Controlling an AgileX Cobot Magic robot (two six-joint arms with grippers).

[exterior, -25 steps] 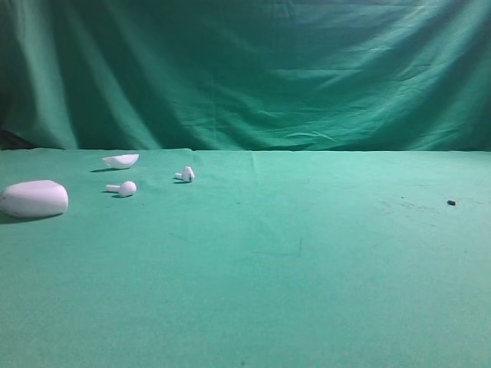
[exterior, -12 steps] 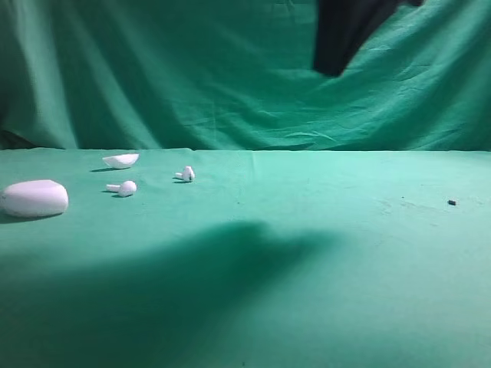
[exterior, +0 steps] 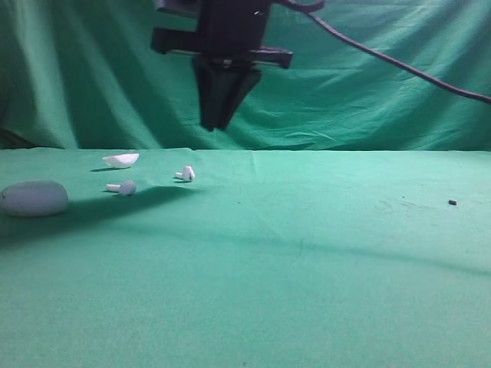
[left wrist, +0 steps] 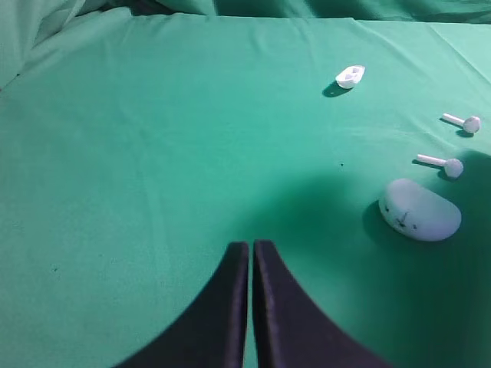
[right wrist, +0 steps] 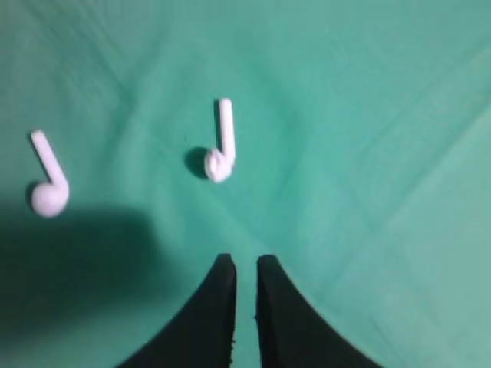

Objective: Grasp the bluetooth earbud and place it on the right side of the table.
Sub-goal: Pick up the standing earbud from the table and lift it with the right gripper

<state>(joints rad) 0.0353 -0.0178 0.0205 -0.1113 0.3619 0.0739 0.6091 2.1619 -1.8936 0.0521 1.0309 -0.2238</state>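
The right gripper (exterior: 217, 123) is matt black, a boxy housing with flat side brackets tapering into two smooth curved fingers (right wrist: 215, 307), trailed by a black cable (exterior: 399, 65), and the left gripper (left wrist: 251, 249) has matching black curved fingers.

The wide cloth-covered worktop (exterior: 322, 261) is plain green, and the draped cloth backdrop (exterior: 399, 107) behind it matches. The tiny plastic bluetooth earbud (exterior: 186, 175) is white with a small dark speck, its round-headed twin earbud (exterior: 123, 187) is white too, and the big oval pebble-like case (exterior: 34, 198) looks pale grey-white in shadow. The right tool (exterior: 218, 115) is solid black, the left tool (left wrist: 251, 264) black as well.
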